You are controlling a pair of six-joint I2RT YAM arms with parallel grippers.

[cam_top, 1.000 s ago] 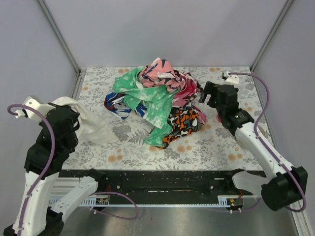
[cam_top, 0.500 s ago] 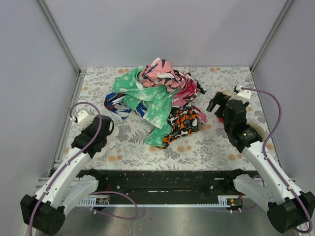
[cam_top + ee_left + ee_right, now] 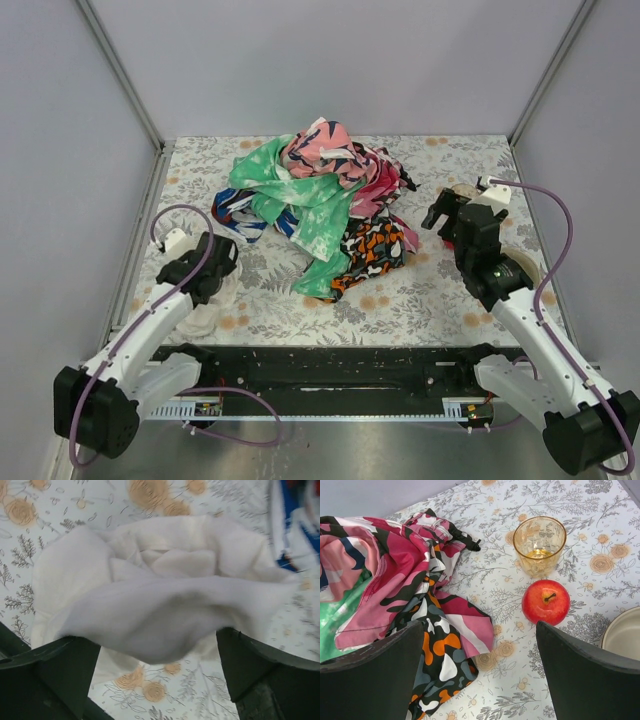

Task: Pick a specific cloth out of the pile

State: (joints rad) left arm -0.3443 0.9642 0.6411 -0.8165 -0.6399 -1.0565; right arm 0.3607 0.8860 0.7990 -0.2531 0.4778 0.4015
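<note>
The white cloth (image 3: 150, 595) lies crumpled on the flowered table at the left, apart from the pile; from above only a part of the cloth (image 3: 203, 316) shows beside the arm. My left gripper (image 3: 157, 647) hangs low right over it, open, fingers either side of a fold without pinching it. From above the left gripper (image 3: 222, 280) is near the table's left edge. The pile (image 3: 320, 205) of green, pink, blue and orange-black cloths sits mid-table. My right gripper (image 3: 440, 212) hovers open just right of the pile (image 3: 395, 580), holding nothing.
A red apple (image 3: 546, 601), an amber glass cup (image 3: 540, 545) and the rim of a pale bowl (image 3: 625, 632) stand on the table to the right of the pile. Grey walls close in the table (image 3: 400, 300) on three sides.
The left arm came down from a raised pose with the white cloth hanging from it. Its jaws opened and the cloth now rests on the table. The right arm drew back slightly, then held still.
</note>
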